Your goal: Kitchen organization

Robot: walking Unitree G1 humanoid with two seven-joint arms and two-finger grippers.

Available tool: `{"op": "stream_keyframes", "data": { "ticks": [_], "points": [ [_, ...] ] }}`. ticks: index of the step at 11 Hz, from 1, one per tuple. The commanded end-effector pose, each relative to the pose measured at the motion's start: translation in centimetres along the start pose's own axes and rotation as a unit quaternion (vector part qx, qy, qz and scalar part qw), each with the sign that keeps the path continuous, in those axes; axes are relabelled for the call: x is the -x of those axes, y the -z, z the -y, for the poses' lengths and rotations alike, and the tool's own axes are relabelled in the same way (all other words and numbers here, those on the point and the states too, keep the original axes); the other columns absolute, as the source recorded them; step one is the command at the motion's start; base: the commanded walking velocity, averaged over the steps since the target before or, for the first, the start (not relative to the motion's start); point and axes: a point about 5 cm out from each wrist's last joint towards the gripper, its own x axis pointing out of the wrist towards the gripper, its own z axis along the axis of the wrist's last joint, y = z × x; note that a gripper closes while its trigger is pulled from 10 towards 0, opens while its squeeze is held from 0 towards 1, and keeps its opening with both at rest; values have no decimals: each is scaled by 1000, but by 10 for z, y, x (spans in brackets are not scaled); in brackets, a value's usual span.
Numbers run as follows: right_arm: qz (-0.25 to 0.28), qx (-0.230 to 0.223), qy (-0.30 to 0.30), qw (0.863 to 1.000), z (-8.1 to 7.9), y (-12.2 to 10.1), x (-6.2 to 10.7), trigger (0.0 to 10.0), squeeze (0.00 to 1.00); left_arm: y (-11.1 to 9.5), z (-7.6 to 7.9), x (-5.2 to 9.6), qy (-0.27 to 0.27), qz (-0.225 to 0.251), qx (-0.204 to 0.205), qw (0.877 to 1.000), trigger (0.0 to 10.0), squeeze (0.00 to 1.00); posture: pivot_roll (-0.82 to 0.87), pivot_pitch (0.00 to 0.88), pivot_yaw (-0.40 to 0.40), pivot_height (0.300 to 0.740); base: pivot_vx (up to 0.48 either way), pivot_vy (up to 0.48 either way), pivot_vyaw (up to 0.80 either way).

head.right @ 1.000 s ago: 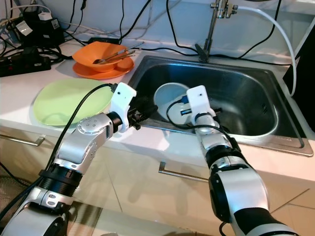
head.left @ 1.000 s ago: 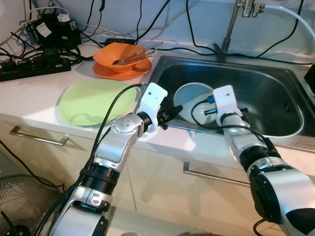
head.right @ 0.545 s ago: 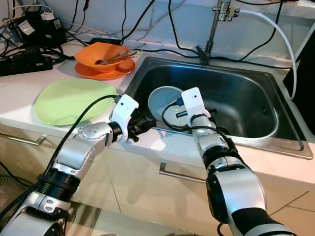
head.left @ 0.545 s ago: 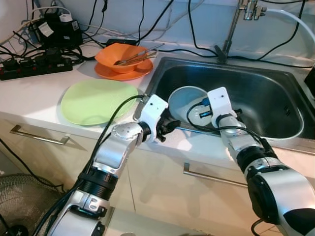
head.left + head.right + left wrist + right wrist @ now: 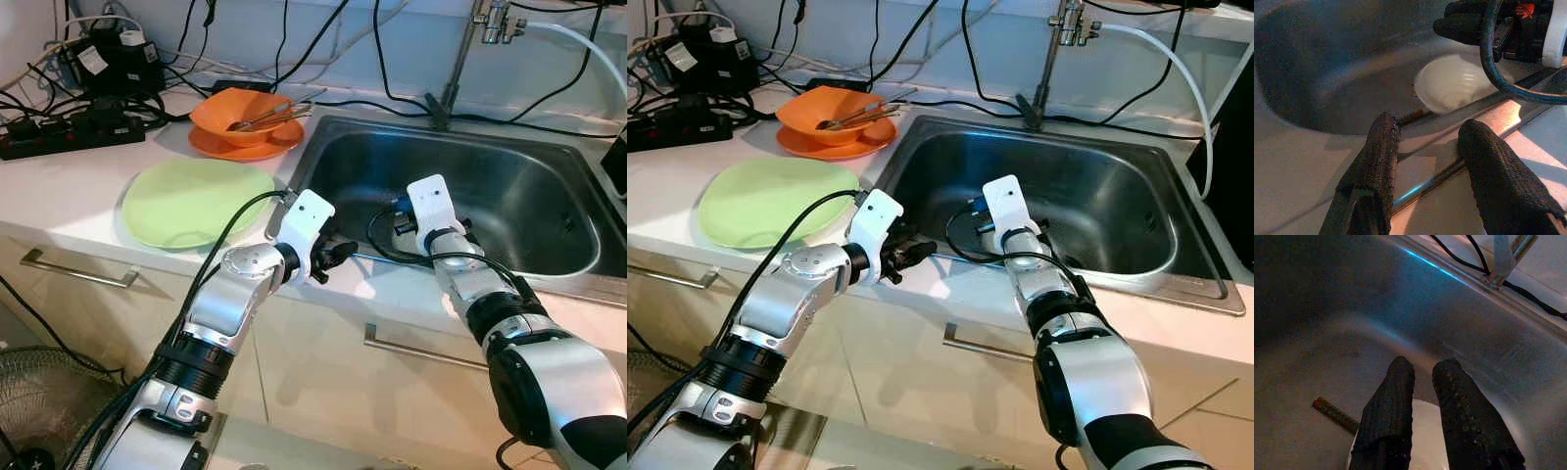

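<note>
The right claw point(image 5: 1422, 382) reaches down into the sink point(image 5: 549, 196), its fingers a narrow gap apart over a pale dish point(image 5: 1452, 83) on the sink floor, not holding it. The left claw point(image 5: 1430, 147) hovers spread and empty over the sink's front edge. Beside the sink, the white table point(image 5: 69, 186) carries a green plate point(image 5: 196, 201) and an orange bowl point(image 5: 240, 113).

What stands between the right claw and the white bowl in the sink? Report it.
Nothing visible. The right claw hangs directly above the white bowl on the floor of the sink; a brown stick lies beside the bowl, out of the path.
</note>
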Motion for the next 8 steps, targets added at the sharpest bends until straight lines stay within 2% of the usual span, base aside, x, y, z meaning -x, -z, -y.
{"op": "stream_keyframes", "data": {
  "ticks": [1,2,4,5,6,8],
  "points": [
    [-1,2,-7,1000,-2,-1,0,10000,0,3,-1,2,-8,-9,-2,1000,10000,0,279,0,-32,740,0,0,0],
    [14,-10,-2,1000,0,-7,-1,10000,0,-1,-5,2,-25,9,-6,1000,10000,0,276,0,-30,740,0,0,0],
    [74,-58,6,996,8,-37,-5,10000,0,-15,-18,6,-94,72,-13,993,10000,0,265,0,-28,740,0,0,0],
    [117,-100,7,988,13,-58,-6,10000,0,-22,-29,8,-150,101,-22,983,10000,0,264,0,-28,740,0,0,0],
    [152,-131,1,980,15,-72,-6,10000,0,-31,-36,13,-181,123,-19,976,10000,0,258,0,-32,740,0,0,0],
    [217,-200,-38,955,11,-91,-1,10000,0,-42,-52,28,-240,173,-8,955,10000,0,251,0,-32,740,0,0,0]
  ]
}}
